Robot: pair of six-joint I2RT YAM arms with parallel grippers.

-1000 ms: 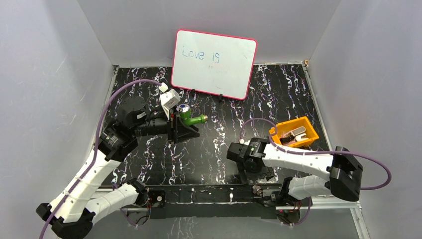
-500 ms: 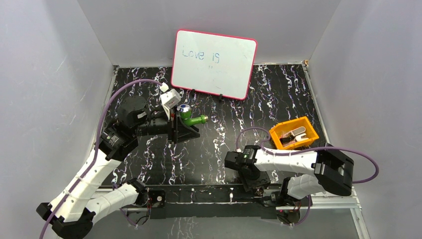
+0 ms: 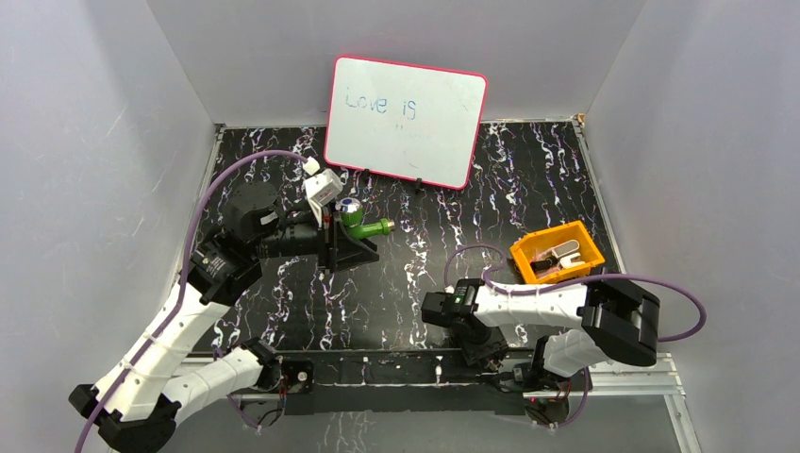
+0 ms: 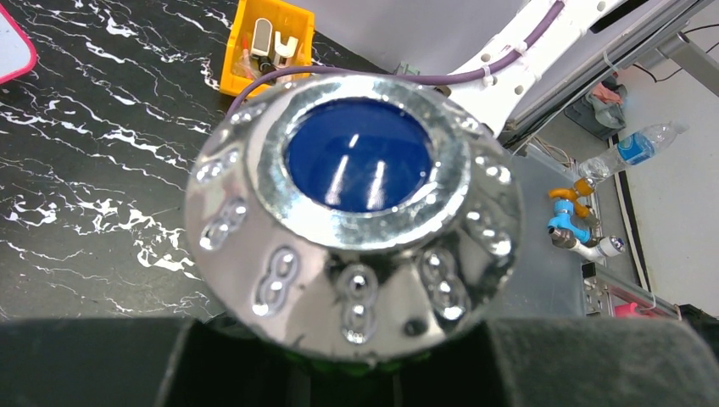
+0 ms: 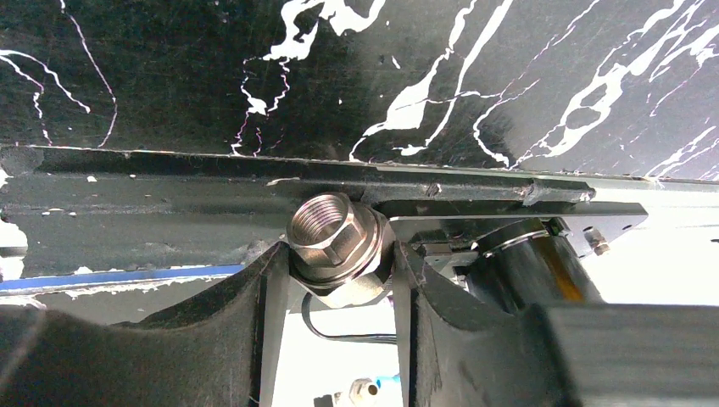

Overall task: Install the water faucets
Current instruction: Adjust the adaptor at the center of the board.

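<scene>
Clamping small green plastic tap (image 3: 358, 225) in left claw (image 3: 334, 232), just below whiteboard (image 3: 406, 118).
Pinching silver threaded hex fitting (image 5: 332, 236) in right claw (image 5: 339, 252); likely rigid, slick, so take flats.

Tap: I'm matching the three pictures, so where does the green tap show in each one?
Top: tap left of centre, held by the left claw.
Left wrist: its blue-and-silver knob fills the middle.
Right wrist: not in it; only a nut in the right claw.
Shared landmark: the orange tray, at right in top, at upper left in left wrist.
</scene>
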